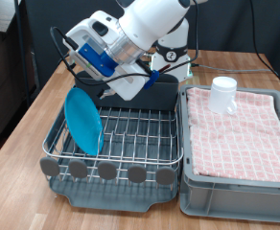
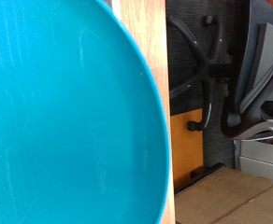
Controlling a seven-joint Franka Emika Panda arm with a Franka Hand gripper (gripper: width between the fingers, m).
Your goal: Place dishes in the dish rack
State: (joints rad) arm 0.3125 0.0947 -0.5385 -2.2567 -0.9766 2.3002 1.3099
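Plate (image 1: pixel 83 121) stands on edge in rack (image 1: pixel 130 134), gripper (image 1: pixel 94 84) open beside its top rim.

Exterior view: gripper (image 1: pixel 94 84) fingertips hidden behind own housing and top rim of light-blue plate (image 1: pixel 83 121); finger spacing not readable. Tall grey compartment (image 1: pixel 155 94) partly covered by arm. Crate (image 1: pixel 238 188) cut off at the exterior view's right. Wrist view: plate (image 2: pixel 66 117) fills left part of frame, edges cropped; fingers out of frame.

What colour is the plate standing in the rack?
The plate is light blue, almost turquoise; the wrist view shows it best.
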